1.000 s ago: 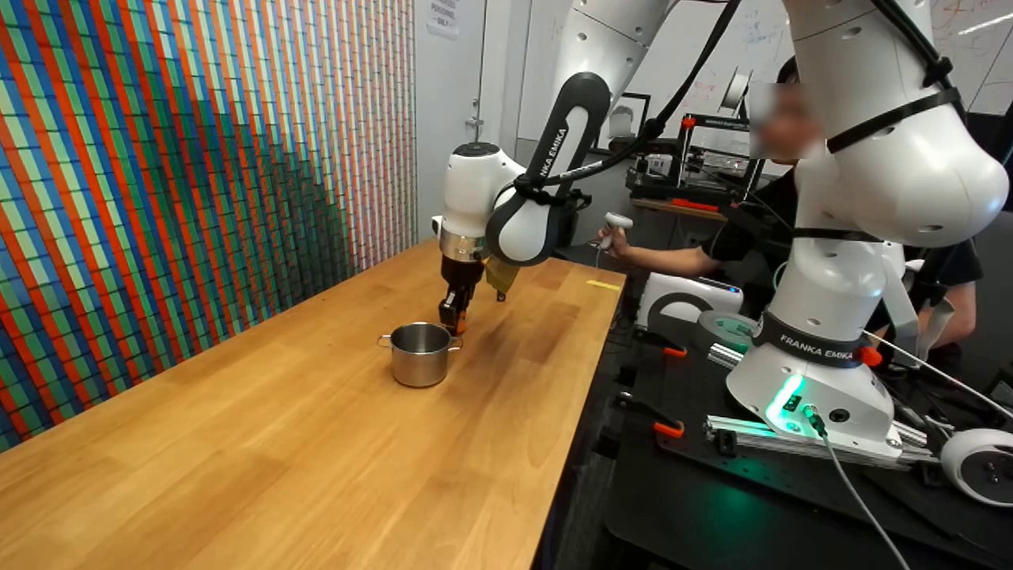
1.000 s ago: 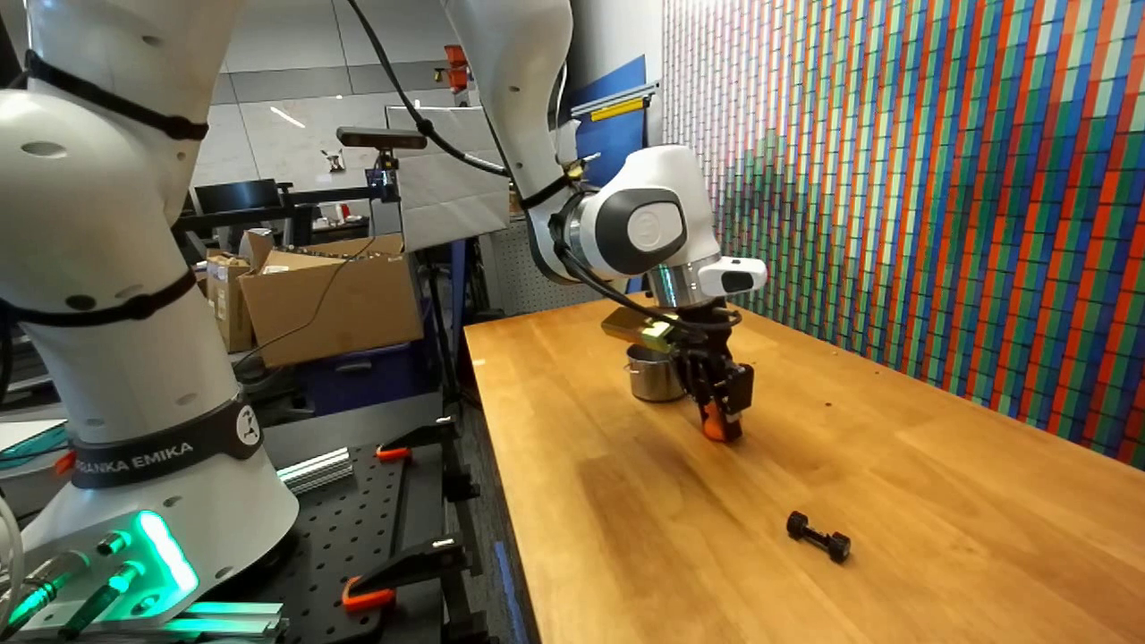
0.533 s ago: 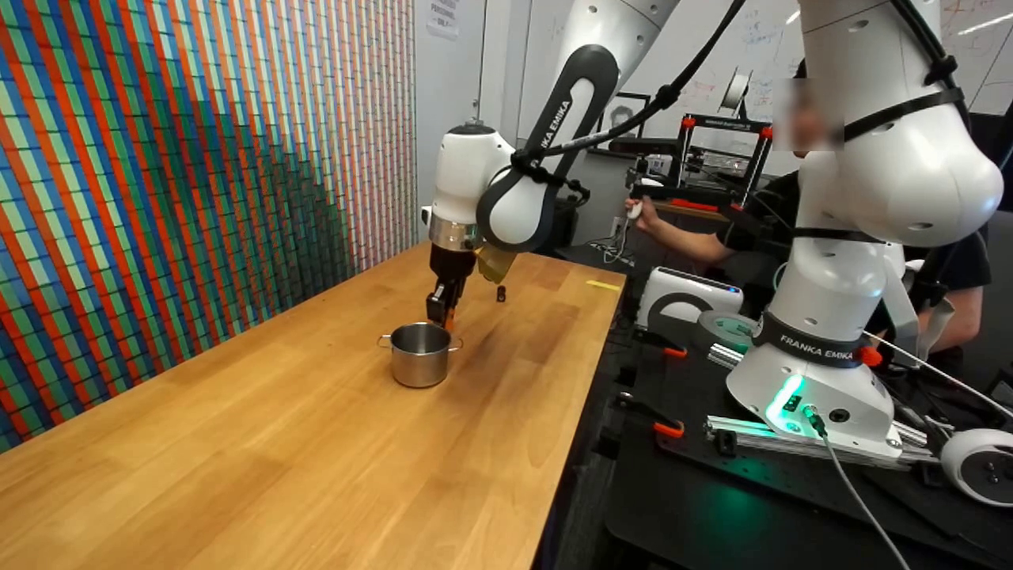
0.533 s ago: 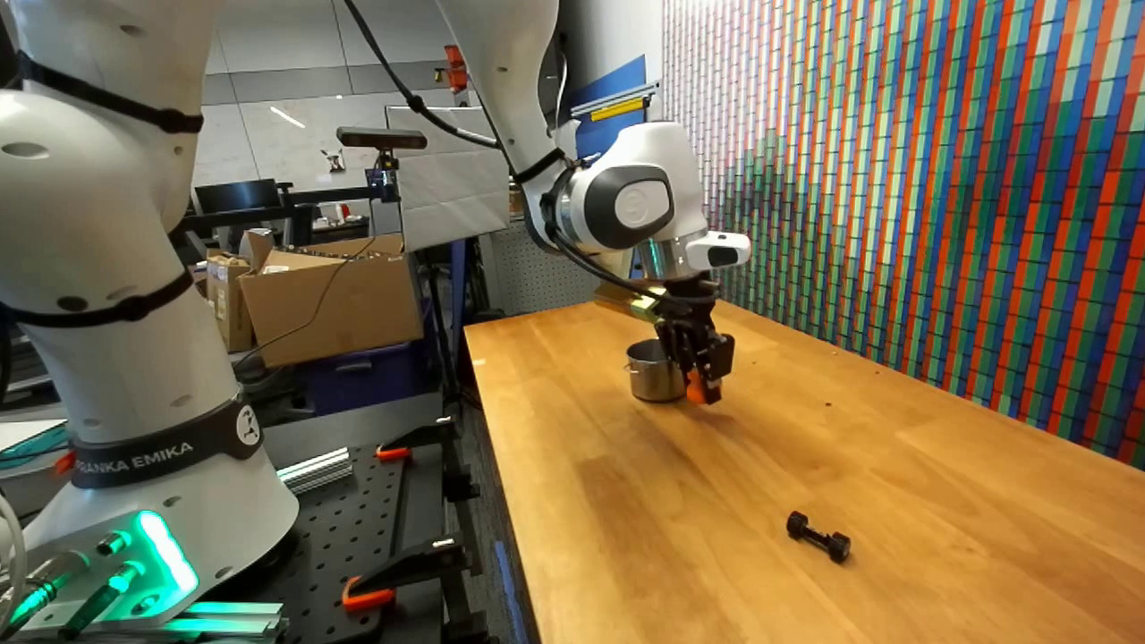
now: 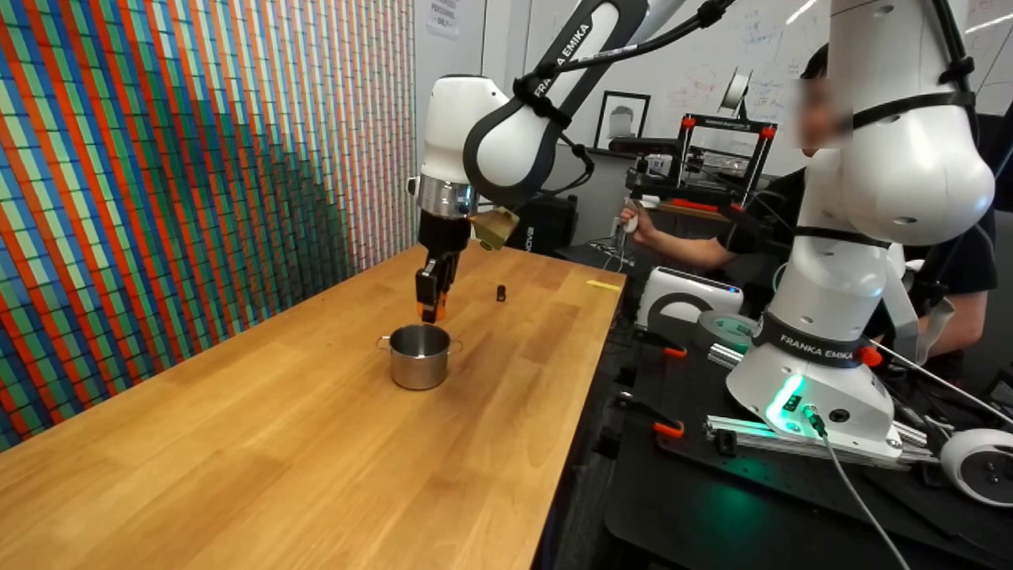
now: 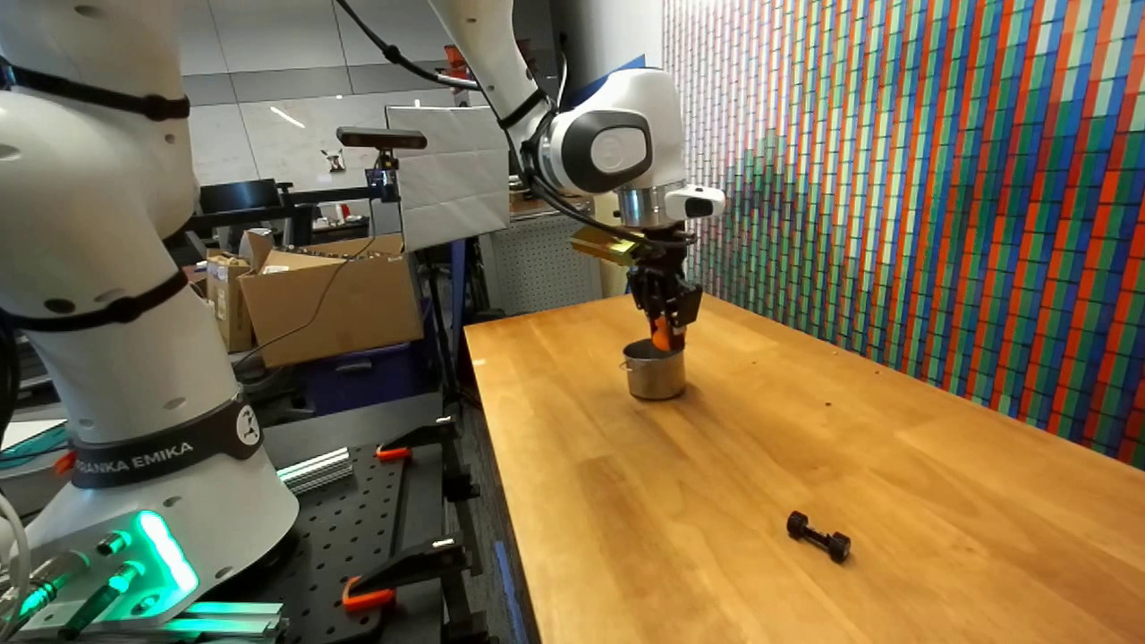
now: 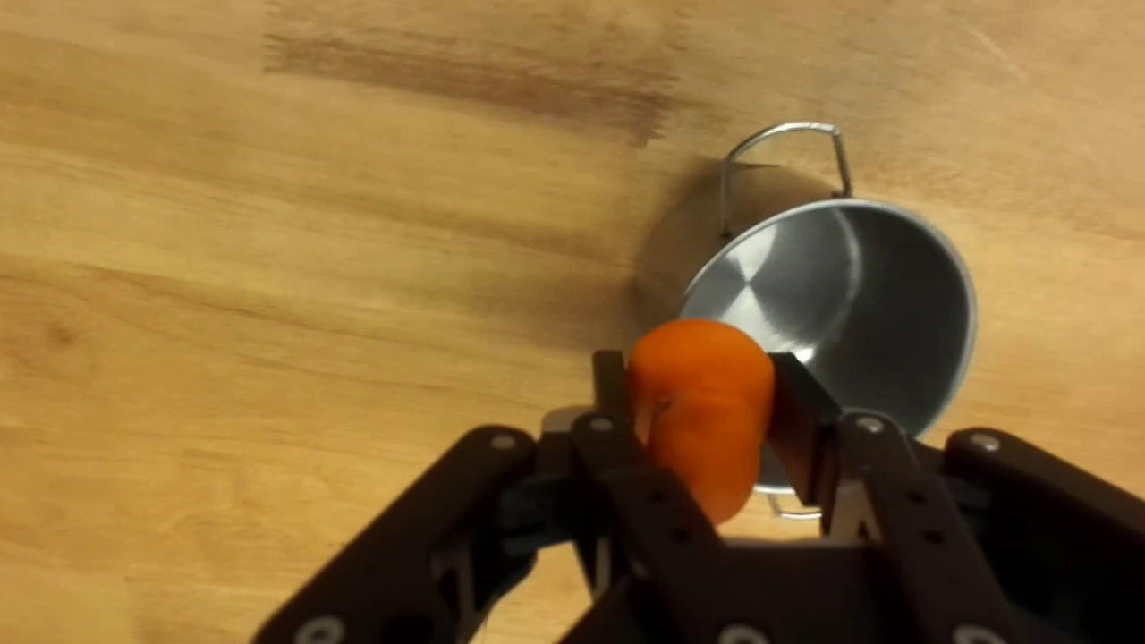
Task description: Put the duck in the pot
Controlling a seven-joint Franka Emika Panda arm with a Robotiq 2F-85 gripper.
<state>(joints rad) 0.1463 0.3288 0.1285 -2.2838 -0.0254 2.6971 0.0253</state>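
Note:
The duck is an orange toy (image 7: 707,385) held between the two fingers of my gripper (image 7: 701,376). The duck also shows in both exterior views (image 5: 442,305) (image 6: 662,334). The gripper is shut on it and points down, just above the pot's rim. The pot is shiny silver metal with two wire handles and stands upright on the table (image 5: 419,370) (image 6: 656,379). In the wrist view the pot (image 7: 921,313) lies behind and to the right of the duck. The duck overlaps the pot's near left rim there. The visible part of the pot's inside holds nothing.
A small black dumbbell-shaped object (image 6: 818,538) lies on the wooden table (image 6: 680,537), away from the pot; it also shows in an exterior view (image 5: 501,294). A colourful striped wall (image 5: 198,158) runs along the table's far edge. A person sits behind the arm's base.
My gripper has risen from low beside the pot and moved over to the pot's rim, carrying the duck. The pot has shifted very slightly.

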